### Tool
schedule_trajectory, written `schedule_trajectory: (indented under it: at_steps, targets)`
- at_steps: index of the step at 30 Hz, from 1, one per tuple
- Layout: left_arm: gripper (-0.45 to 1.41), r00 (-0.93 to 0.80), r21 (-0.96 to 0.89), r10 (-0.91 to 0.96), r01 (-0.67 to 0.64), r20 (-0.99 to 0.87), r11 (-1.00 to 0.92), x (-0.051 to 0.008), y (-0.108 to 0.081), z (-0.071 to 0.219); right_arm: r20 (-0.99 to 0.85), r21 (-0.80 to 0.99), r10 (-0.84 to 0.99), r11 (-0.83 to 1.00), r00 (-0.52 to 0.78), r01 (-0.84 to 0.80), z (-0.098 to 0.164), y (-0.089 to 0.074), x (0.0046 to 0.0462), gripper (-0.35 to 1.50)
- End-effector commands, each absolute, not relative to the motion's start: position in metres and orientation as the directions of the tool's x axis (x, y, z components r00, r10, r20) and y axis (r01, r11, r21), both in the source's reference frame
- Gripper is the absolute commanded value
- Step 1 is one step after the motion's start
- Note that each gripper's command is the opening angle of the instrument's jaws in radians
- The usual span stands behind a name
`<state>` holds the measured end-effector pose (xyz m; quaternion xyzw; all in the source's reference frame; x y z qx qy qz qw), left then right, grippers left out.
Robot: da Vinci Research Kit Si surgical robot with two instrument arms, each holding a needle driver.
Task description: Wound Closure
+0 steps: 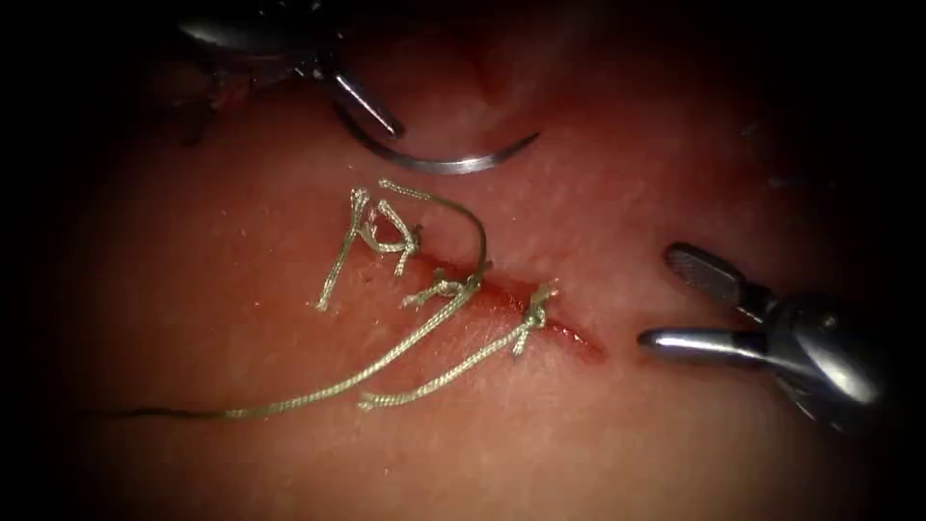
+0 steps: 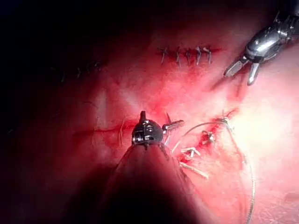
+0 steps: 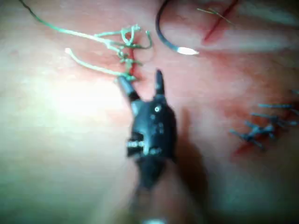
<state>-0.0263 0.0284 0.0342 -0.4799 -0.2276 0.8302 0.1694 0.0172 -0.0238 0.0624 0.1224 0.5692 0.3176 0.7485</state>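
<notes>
The tissue [image 1: 675, 145] carried a partly closed cut [image 1: 502, 294] with 3 knotted stitches. The right end effector [image 1: 666, 299] stood wide, holding nothing, right of the cut. The left end effector [image 1: 381, 121] stood open, holding nothing, near the needle [image 1: 434, 159], which lay on the tissue above the cut. Judgement: loose thread [image 1: 386, 362] could snag the needle tip.

Glossy metal needle [image 1: 439, 161]; matt braided thread [image 1: 386, 359]
</notes>
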Motion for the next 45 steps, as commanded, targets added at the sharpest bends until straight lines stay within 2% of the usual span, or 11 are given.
schedule_trajectory:
  at_steps: [1,6,12,16,19,29,31,36,45]
  targets:
    - [0.94,-0.466,-0.553,0.52,-0.077,-0.715,-0.829,-0.0284,0.028,0.032,-0.775,0.544,0.614,0.769,0.151,-0.335,0.063,-0.024,0.018,1.41]
    - [0.86,-0.453,-0.579,0.544,-0.072,-0.706,-0.812,-0.0343,0.022,0.024,-0.772,0.54,0.613,0.772,0.168,-0.335,0.063,-0.024,0.0182,1.4]
    - [0.76,-0.658,-0.56,0.448,-0.049,-0.605,-0.827,-0.0369,0.017,0.023,-0.772,0.538,0.613,0.772,0.171,-0.337,0.063,-0.024,0.0184,1.4]
    - [0.73,-0.8,-0.53,0.366,-0.072,-0.476,-0.845,-0.0361,0.014,0.026,-0.771,0.537,0.612,0.773,0.174,-0.338,0.064,-0.025,0.0186,1.4]
    - [0.71,-0.839,-0.52,0.355,-0.103,-0.413,-0.848,-0.0347,0.014,0.028,-0.77,0.537,0.613,0.773,0.176,-0.338,0.064,-0.025,0.0186,1.4]
    - [0.64,-0.883,-0.518,0.323,-0.111,-0.34,-0.848,-0.0304,0.013,0.032,-0.77,0.534,0.611,0.774,0.182,-0.34,0.064,-0.025,0.019,1.4]
    - [0.61,-0.889,-0.519,0.317,-0.109,-0.331,-0.848,-0.0298,0.012,0.032,-0.77,0.534,0.611,0.774,0.182,-0.341,0.064,-0.025,0.0191,1.4]
    - [0.39,-0.902,-0.514,0.296,-0.1,-0.315,-0.852,-0.029,0.012,0.032,-0.77,0.533,0.611,0.774,0.182,-0.341,0.064,-0.025,0.0191,1.4]
    - [0.27,-0.919,-0.545,0.262,-0.064,-0.294,-0.836,-0.0291,0.01,0.034,-0.77,0.532,0.61,0.775,0.185,-0.342,0.064,-0.025,0.0193,1.4]
